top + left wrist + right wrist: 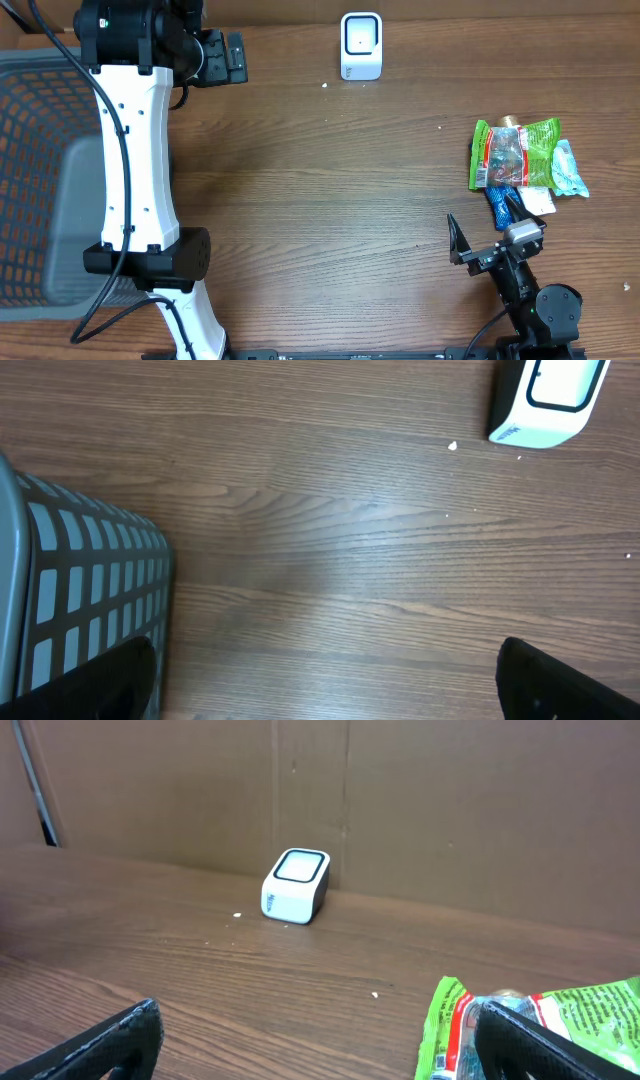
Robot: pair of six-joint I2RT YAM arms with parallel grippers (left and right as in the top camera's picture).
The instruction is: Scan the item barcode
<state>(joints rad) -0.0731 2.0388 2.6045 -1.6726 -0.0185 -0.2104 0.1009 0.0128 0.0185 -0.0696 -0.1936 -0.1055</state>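
A: We see the left gripper (238, 60) up near the table's (330, 180) far edge, jaws spread wide, nothing between them.
B: Our right gripper (488, 228) is wide apart too, and empty, sitting just short of the packets (520, 165).
A: We have those heaped on the right side, the green packet (545, 1005) uppermost.
B: And we spot the scanner (361, 45) upright at the far edge, well apart from them, with the basket (40, 150) at far left.

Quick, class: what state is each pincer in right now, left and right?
Left pincer: open, holding nothing.
Right pincer: open, holding nothing.
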